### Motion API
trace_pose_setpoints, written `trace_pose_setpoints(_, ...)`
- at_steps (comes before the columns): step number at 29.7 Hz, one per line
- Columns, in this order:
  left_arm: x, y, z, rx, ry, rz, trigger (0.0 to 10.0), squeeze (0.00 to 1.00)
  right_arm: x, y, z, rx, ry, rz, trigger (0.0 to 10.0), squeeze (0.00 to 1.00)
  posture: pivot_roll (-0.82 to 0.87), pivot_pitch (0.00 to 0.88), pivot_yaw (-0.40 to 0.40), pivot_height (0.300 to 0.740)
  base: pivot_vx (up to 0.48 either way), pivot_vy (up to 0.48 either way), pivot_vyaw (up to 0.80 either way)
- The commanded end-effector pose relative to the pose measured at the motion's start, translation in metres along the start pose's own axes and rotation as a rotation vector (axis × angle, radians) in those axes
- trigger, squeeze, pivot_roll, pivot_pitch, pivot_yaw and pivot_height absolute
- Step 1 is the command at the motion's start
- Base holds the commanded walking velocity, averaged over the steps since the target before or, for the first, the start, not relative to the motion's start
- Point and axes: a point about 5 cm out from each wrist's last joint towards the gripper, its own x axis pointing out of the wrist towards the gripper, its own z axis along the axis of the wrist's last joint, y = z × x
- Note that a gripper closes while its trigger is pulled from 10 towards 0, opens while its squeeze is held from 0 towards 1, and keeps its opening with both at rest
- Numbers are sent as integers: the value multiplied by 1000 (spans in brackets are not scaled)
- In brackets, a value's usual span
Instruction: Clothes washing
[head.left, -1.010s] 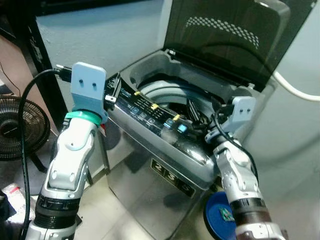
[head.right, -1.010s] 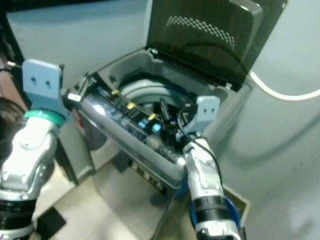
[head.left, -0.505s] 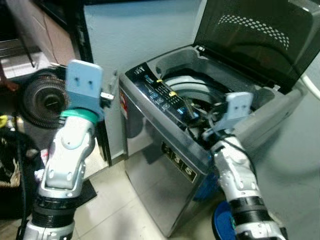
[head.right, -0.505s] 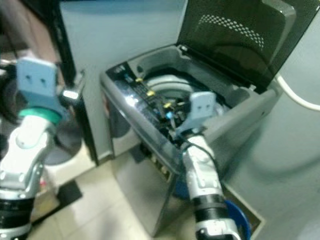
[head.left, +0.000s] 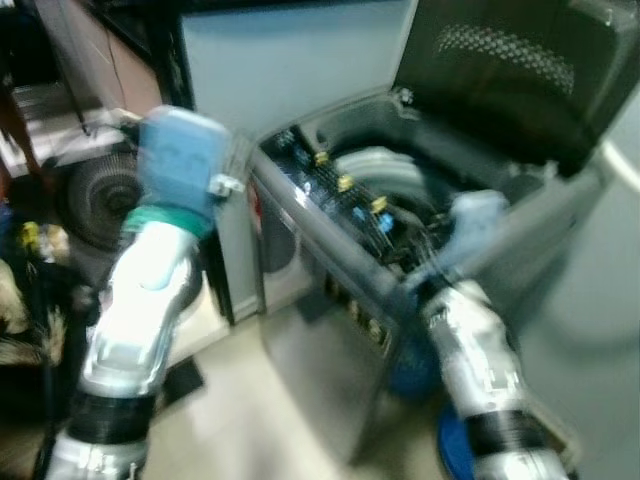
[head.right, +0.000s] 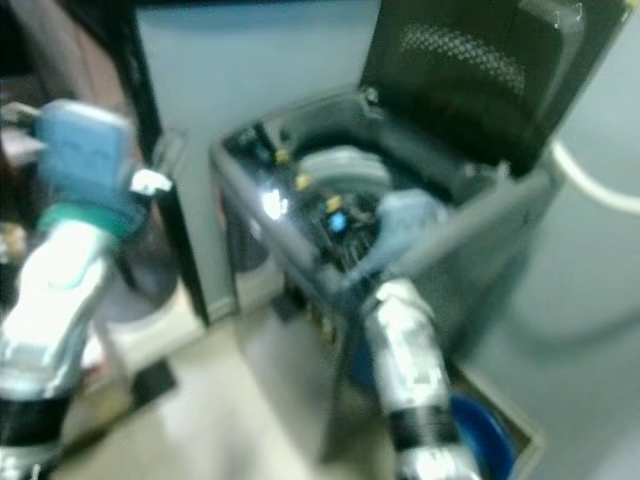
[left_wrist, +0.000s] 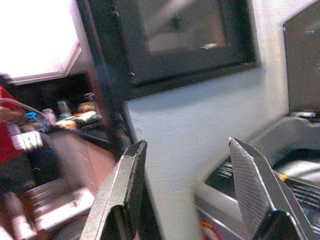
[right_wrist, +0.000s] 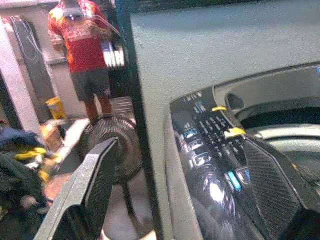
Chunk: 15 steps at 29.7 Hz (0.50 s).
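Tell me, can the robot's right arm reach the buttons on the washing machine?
Probably yes. The right gripper, fingers open and empty, hangs just above the washing machine, right by its control panel. The lid stands open behind, and nothing lies between gripper and buttons.

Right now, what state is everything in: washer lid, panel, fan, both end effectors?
Lid: raised, open.
Panel: lit.
Fan: standing; spinning or not, cannot tell.
Left end effector: open, empty, held up beside the washer.
Right end effector: open, empty, by the panel.
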Motion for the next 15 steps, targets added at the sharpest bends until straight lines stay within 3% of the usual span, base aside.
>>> trace_pose_setpoints(1,-1,2,-3,9,19,2,10000,0,0,-4,2,-17,-10,-25,10000,0,74,53,-24,740,480,0,794)
trace_pose_setpoints(13,0,2,-3,15,12,5,10000,0,0,-9,4,-10,-14,-42,10000,0,76,52,-24,740,480,0,789)
trace_pose_setpoints(15,-1,2,-3,16,11,6,10000,0,0,-9,4,-8,-13,-54,10000,0,75,52,-23,740,480,0,0)
